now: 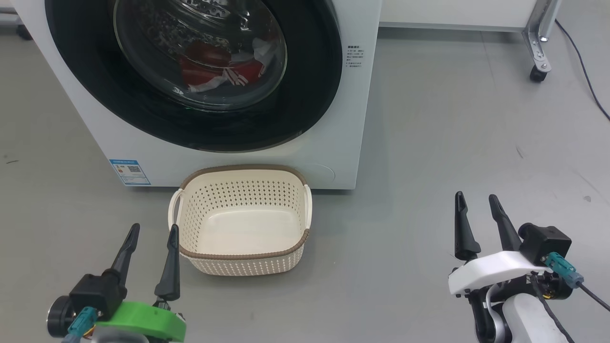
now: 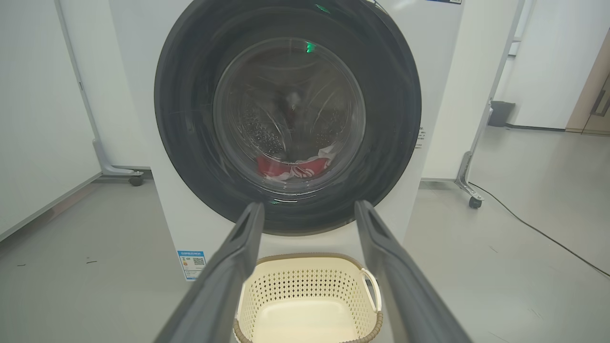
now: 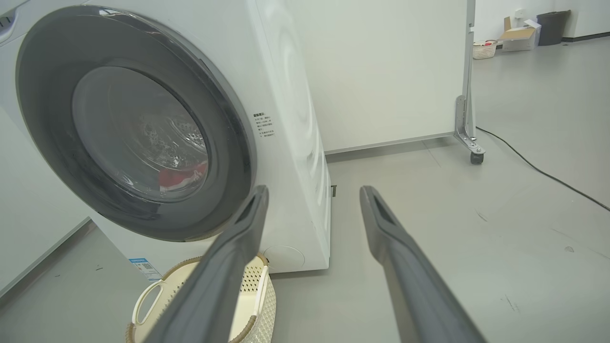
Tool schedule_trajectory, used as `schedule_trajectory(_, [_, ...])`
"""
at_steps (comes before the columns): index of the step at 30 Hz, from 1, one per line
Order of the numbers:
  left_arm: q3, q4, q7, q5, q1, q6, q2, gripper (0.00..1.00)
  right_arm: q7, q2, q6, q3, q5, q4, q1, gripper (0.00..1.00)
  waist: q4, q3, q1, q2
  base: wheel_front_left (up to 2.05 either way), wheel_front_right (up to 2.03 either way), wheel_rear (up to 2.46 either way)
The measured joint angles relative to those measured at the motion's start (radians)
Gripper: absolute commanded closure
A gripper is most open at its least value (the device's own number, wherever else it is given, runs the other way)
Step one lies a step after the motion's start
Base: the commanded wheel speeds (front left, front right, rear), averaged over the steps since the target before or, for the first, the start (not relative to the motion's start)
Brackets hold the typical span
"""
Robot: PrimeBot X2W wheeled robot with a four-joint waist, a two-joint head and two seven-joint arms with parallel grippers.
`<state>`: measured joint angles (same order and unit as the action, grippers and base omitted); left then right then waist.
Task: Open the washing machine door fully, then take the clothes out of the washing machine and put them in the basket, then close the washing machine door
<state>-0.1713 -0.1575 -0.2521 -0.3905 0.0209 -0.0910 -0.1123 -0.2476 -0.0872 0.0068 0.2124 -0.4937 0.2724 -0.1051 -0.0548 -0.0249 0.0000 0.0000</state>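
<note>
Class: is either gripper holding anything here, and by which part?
Nothing is held. The left gripper and right gripper stand open above the floor.

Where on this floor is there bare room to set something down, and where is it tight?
Widest free patch: grey floor between the basket, the washer and the right end effector. A smaller one lies left of the basket, below the blue label. The basket holds nothing. Tight: the strip between basket and washer.

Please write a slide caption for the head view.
Empty cream basket before the closed washing machine door, red clothes inside.
</note>
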Motion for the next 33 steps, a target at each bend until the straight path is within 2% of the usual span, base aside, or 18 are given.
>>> schedule_trajectory(6, [0.003, -0.037, 0.0, 0.007, 0.0, 0.011, 0.014, 0.0, 0.002, -0.002, -0.011, 0.013, 0.014, 0.05, 0.0, 0.0, 0.002, -0.003, 0.0, 0.0, 0.0, 0.0, 0.0])
schedule_trajectory(33, [0.034, -0.123, 0.0, 0.007, 0.006, 0.009, 0.048, 0.0, 0.002, 0.0, -0.01, 0.025, 0.021, 0.123, -0.031, 0.0, 0.006, -0.019, 0.0, 0.0, 0.0, 0.0, 0.0])
